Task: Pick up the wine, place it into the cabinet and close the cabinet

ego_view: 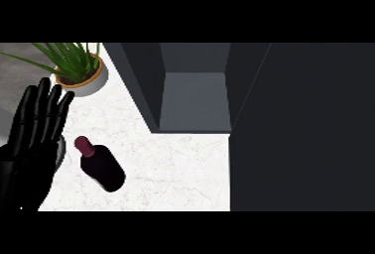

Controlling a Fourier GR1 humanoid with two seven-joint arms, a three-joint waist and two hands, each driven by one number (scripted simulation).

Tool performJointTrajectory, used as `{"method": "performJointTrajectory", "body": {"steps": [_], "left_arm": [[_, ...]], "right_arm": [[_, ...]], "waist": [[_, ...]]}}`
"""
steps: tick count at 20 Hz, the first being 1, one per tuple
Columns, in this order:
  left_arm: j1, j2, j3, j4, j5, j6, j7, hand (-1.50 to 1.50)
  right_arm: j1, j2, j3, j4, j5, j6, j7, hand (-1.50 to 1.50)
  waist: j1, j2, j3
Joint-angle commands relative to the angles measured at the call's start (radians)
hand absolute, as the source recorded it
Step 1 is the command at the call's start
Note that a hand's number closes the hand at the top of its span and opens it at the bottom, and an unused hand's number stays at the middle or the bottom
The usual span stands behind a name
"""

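Fingers straight and spread, the left hand (33,134) rests open at the view's left edge, holding nothing. Just right of it, not touching, the wine (100,165) stands on the white counter (183,168), its red cap nearest the hand. Beyond the wine sits a potted plant (78,69). Right of the wine, the cabinet (194,101) stands open, its dark door (300,129) farther right.

Wine bottle (101,166) lying on the white counter (176,163) — just beside the open left hand (33,144). Potted plant (77,67) behind; cabinet (194,99) standing open — dark door (304,129) at right.
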Motion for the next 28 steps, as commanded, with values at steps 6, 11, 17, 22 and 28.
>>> {"method": "performJointTrajectory", "body": {"steps": [6,11,17,22,28], "left_arm": [[0.150,-0.063,-0.198,-0.075,-0.229,0.077,0.106,-1.50],[0.109,-0.111,-0.325,-0.099,-0.016,0.272,0.291,-1.50],[0.019,-0.112,-0.448,-0.108,-0.129,0.424,0.379,-1.50],[-0.032,-0.112,-0.494,-0.134,-0.199,0.477,0.459,-1.50],[-0.083,-0.112,-0.592,-0.233,-0.337,0.587,0.649,-1.50]], "right_arm": [[0.216,0.015,0.027,-0.172,-0.054,0.051,-0.020,-1.50],[0.207,-0.027,0.135,-0.193,-0.132,0.144,0.138,-1.50],[0.203,-0.021,0.166,-0.384,-0.127,0.091,0.333,-1.50],[0.122,-0.029,0.142,-0.440,-0.167,0.062,0.474,-1.50],[0.116,-0.013,0.161,-0.432,-0.142,0.068,0.468,-1.50]], "waist": [[-0.011,0.044,0.002],[-0.010,0.045,0.002],[-0.010,0.047,0.001],[-0.004,0.048,0.001],[-0.002,0.047,0.001]]}}
